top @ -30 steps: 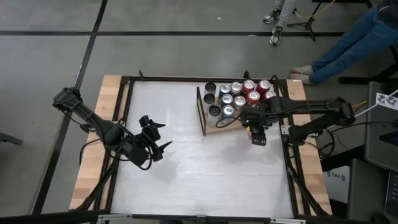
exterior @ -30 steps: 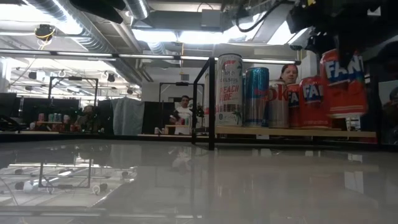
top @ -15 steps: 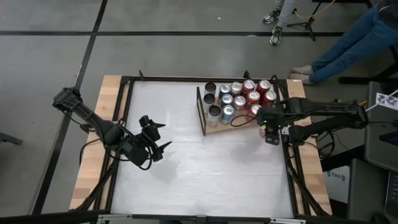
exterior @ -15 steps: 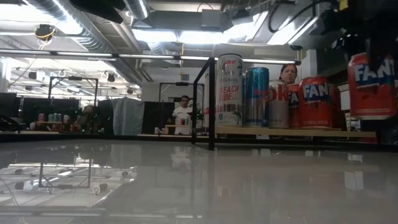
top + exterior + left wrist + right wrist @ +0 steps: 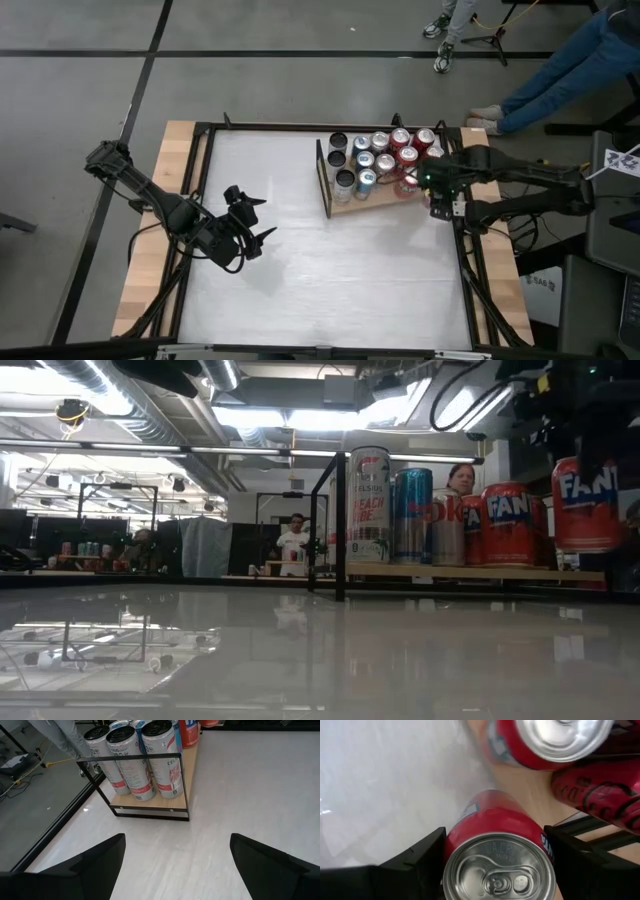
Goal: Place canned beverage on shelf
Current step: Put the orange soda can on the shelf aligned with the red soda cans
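Note:
The shelf (image 5: 350,208), a light-brown board with a black upright frame (image 5: 322,178) at its left end, lies at the table's far right and carries several cans. My right gripper (image 5: 441,192) hangs over the shelf's right end, shut on a red canned beverage (image 5: 585,505). The right wrist view shows that can's silver top (image 5: 497,870). My left gripper (image 5: 255,222) waits open above the table's left half, facing the shelf (image 5: 150,807). My right gripper pinches the red can's side wall (image 5: 451,845) just below its top rim, one finger (image 5: 415,865) on each side. The fingers come from above, pointing down. The can hangs upright, its bottom (image 5: 585,548) clear of the board.
Tall silver cans (image 5: 369,505), a blue can (image 5: 412,515) and red cans (image 5: 508,525) stand upright on the board. White tabletop (image 5: 330,270) lies open in the middle and near side. A person's legs (image 5: 560,70) show beyond the far right corner.
My right gripper has carried the red can from the shelf's near edge toward the table's right edge, then a little toward the far edge, to the shelf's right end. The can has stayed upright and lifted. My left arm has kept still.

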Robot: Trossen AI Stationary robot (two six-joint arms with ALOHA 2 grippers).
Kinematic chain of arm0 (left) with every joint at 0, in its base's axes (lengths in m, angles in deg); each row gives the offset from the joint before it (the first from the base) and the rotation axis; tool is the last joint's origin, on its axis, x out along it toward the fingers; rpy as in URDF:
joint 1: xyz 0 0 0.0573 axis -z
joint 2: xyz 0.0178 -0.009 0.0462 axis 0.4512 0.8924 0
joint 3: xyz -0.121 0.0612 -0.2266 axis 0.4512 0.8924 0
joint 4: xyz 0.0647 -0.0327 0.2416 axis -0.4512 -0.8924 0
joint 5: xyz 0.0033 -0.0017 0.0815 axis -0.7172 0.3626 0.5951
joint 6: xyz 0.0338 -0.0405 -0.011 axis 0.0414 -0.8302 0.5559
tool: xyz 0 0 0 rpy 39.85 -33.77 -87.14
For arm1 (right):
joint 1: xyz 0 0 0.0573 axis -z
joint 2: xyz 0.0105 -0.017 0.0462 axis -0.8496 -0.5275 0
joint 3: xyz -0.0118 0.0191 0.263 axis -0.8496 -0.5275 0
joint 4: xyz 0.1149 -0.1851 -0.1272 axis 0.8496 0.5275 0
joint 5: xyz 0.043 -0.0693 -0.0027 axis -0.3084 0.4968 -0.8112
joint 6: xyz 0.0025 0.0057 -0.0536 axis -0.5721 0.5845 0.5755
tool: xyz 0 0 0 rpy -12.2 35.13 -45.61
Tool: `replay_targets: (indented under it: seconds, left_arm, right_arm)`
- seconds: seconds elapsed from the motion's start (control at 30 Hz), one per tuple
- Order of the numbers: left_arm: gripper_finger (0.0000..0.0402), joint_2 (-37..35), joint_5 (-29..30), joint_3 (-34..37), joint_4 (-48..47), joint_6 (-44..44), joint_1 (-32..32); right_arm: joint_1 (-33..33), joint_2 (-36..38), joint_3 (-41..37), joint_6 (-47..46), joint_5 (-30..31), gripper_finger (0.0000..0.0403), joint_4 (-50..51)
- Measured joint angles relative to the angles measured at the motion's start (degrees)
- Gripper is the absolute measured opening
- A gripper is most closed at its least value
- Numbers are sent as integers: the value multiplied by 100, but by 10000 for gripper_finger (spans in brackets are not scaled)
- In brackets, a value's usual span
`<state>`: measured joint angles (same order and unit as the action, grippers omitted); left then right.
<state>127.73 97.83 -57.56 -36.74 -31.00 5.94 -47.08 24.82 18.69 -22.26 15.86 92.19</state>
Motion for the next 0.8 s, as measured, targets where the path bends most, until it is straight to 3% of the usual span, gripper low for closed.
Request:
replay_targets:
  seconds: [0.63, 0.8]
  left_arm:
    - [351, -1, 0, 0, 0, -11, 0]
    - [351, 0, 0, 0, 0, -17, 1]
  right_arm:
    - [1789, -6, 1, 1907, -77, 282, -465]
    - [2122, -8, 1, 2136, -331, 282, -504]
